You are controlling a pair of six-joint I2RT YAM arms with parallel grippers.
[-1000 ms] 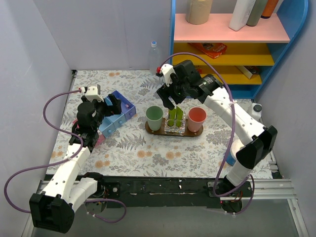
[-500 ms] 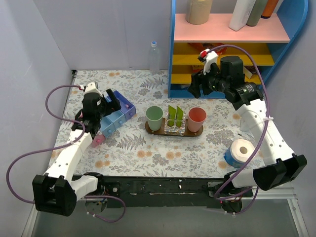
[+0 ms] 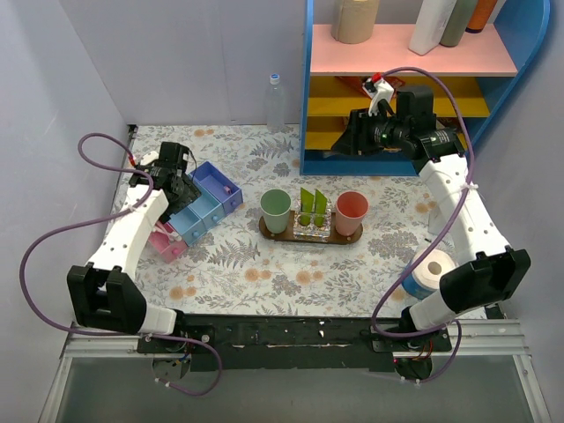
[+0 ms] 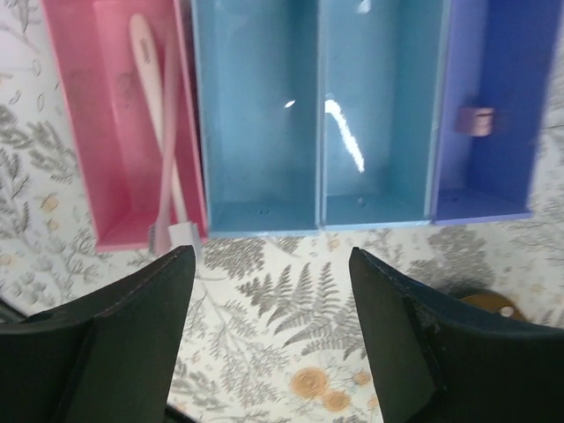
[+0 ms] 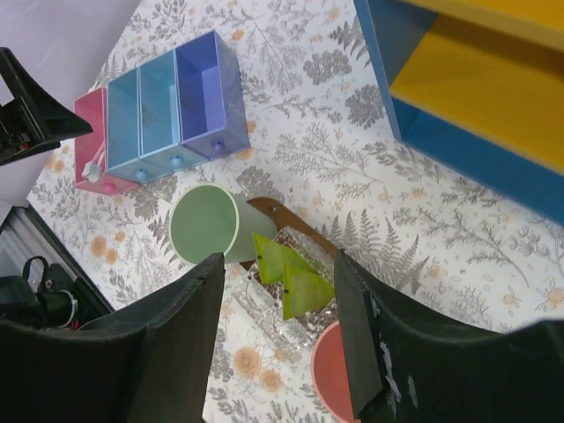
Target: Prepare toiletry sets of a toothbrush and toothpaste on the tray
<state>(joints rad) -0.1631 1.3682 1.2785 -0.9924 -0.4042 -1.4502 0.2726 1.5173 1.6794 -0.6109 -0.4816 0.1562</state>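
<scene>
Top view, tray [image 3: 265, 231]: dark-brown oval board in the middle of the table, its long side running left to right, just right of the organiser [image 3: 201, 214]
Top view, on the tray: green cup [image 3: 275, 210] at the left end, coral cup [image 3: 351, 211] at the right end, and a clear holder [image 3: 313, 229] between them with two lime-green pieces [image 3: 308, 203] standing upright in it
Top view, left gripper [image 3: 179, 187]: hangs over the organiser; I cannot read its jaws from here
Top view, right gripper [image 3: 345, 141]: high in front of the blue shelf [image 3: 307, 88], beyond the tray's right half, touching nothing
Left wrist view, left gripper [image 4: 269, 264]: fingers spread wide with nothing between them, looking straight down on the organiser
Left wrist view, organiser: two pale toothbrushes lie lengthwise in the pink compartment; two blue compartments and a purple one sit beside it
Right wrist view, right gripper [image 5: 278, 260]: fingers apart, gripping nothing, well above the tray
Right wrist view, tray: one brown rounded end shows between the green cup and the holder
Right wrist view, lime-green pieces: flat, pointed, side by side in the ribbed clear holder, coral cup just beyond
</scene>
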